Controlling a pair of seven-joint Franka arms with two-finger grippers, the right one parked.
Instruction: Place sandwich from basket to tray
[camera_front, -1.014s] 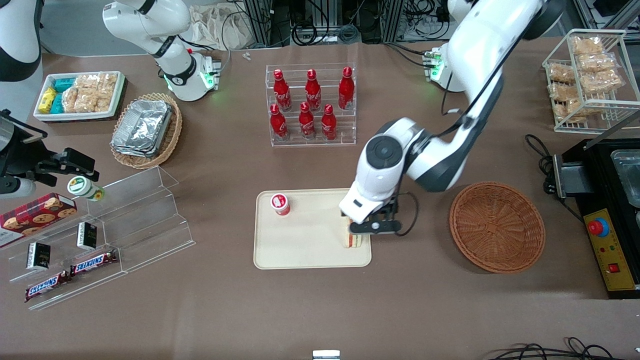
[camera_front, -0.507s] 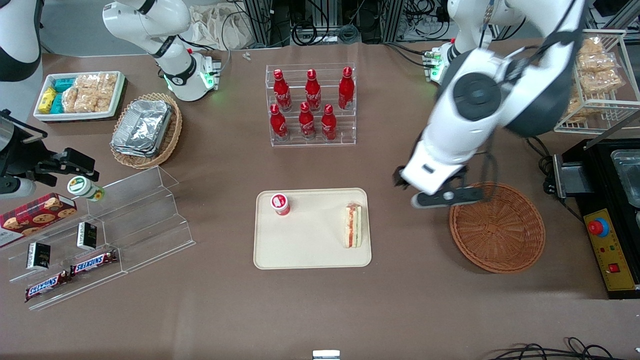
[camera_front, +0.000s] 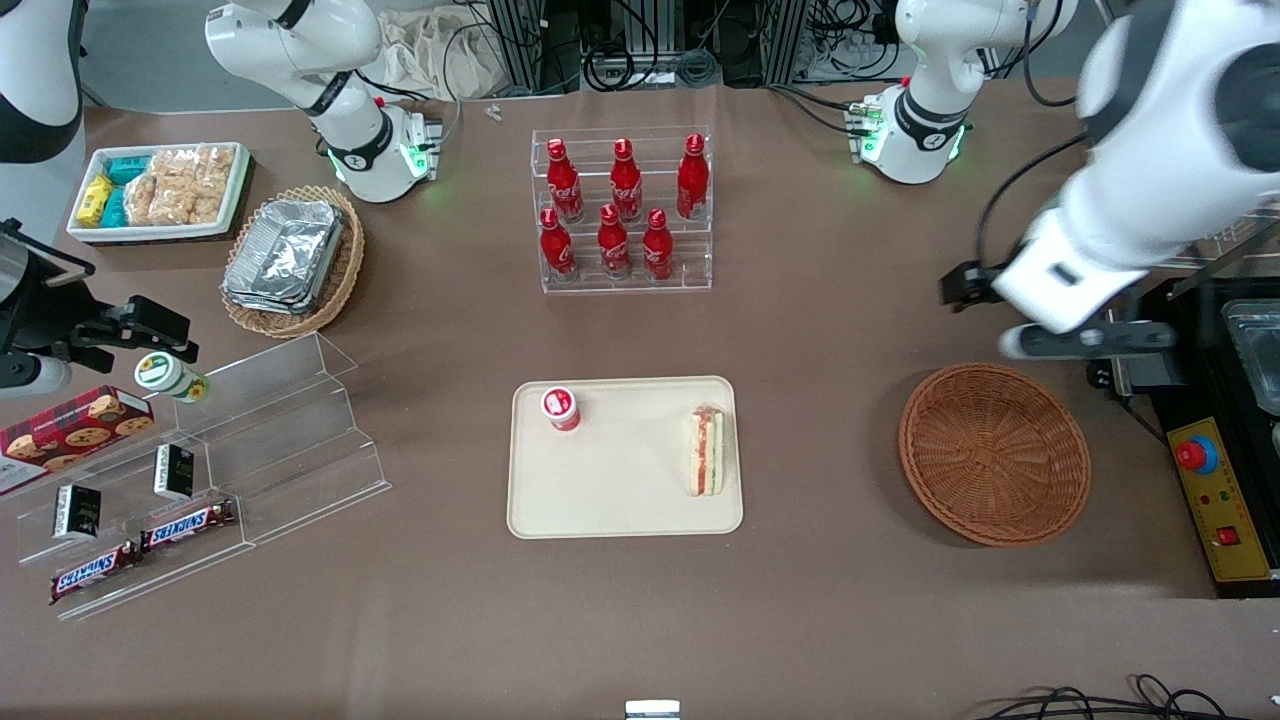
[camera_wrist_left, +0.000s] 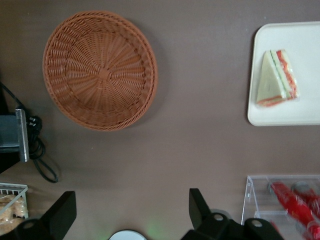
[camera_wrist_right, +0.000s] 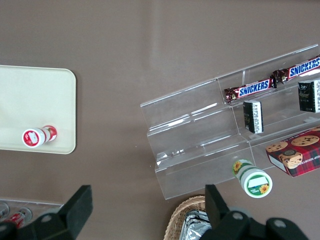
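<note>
The sandwich (camera_front: 707, 452), a pale wedge with orange-red and green filling, lies on the beige tray (camera_front: 620, 500) near the tray's edge on the basket's side. It also shows in the left wrist view (camera_wrist_left: 276, 79), on the tray (camera_wrist_left: 305, 112). The reddish-brown wicker basket (camera_front: 993, 453) is empty, as the left wrist view (camera_wrist_left: 100, 70) also shows. My left gripper (camera_front: 1040, 300) hangs high over the table, farther from the front camera than the basket, toward the working arm's end. In its own wrist view the gripper (camera_wrist_left: 131, 215) is open and empty.
A small red-and-white container (camera_front: 561, 408) stands on the tray. A clear rack of red bottles (camera_front: 622, 210) stands farther back. A black box with a red button (camera_front: 1210, 470) and a wire rack of snack packs (camera_front: 1180, 150) flank the basket. A clear stepped stand (camera_front: 230, 470) holds snacks.
My left gripper let go of the sandwich on the tray, rose, and swung away over the basket toward the working arm's end. The sandwich stays on the tray.
</note>
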